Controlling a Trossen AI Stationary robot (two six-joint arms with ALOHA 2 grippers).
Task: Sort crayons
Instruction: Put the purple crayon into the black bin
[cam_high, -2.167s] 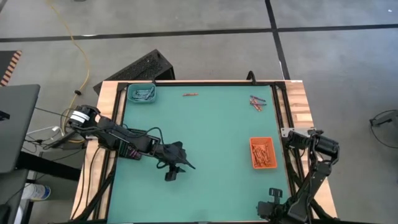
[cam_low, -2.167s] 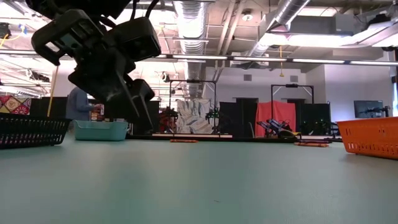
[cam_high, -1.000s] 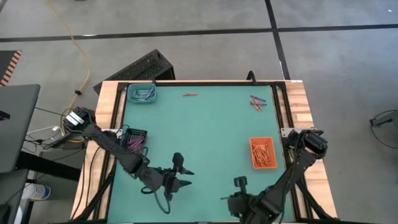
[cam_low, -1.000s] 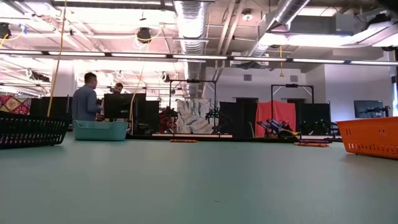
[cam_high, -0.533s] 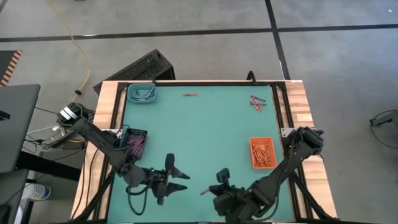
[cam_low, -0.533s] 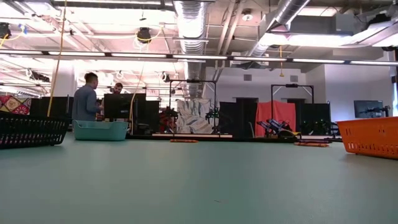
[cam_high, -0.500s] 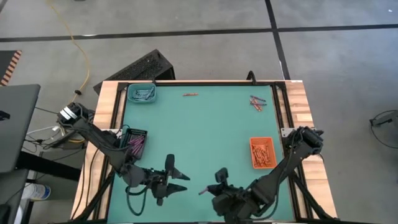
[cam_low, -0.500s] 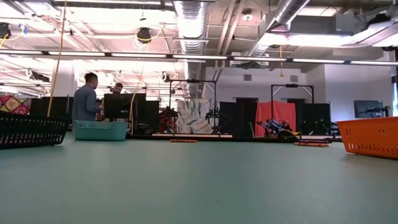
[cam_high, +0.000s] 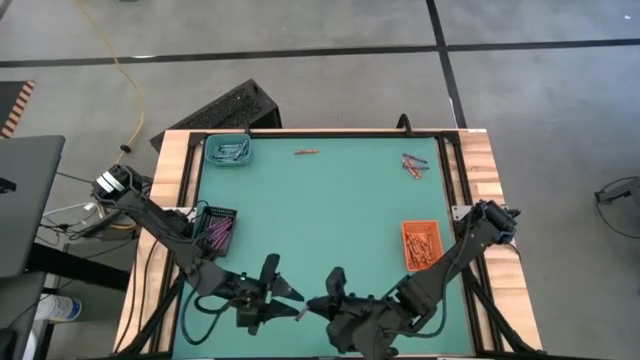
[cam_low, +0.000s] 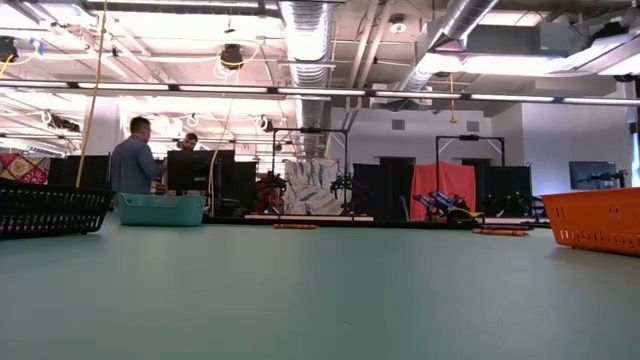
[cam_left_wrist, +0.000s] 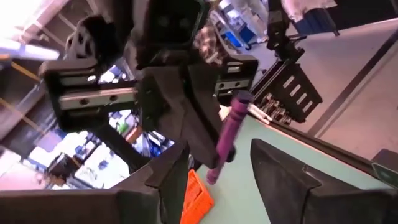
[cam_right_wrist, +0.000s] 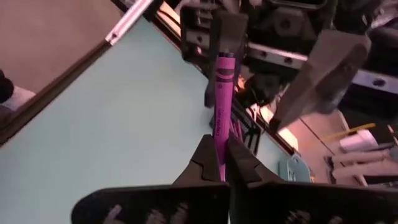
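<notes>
Near the table's front, right tool (cam_right_wrist: 220, 163) offers left tool (cam_left_wrist: 214, 171) a purple crayon (cam_right_wrist: 221, 102).

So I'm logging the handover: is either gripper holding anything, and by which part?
The right gripper is shut on one end of a purple crayon. The open left gripper is close to its far end, not gripping yet.

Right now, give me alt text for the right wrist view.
The right gripper is shut on a purple crayon, holding it out just short of the open fingers of the left gripper above the green table.
</notes>
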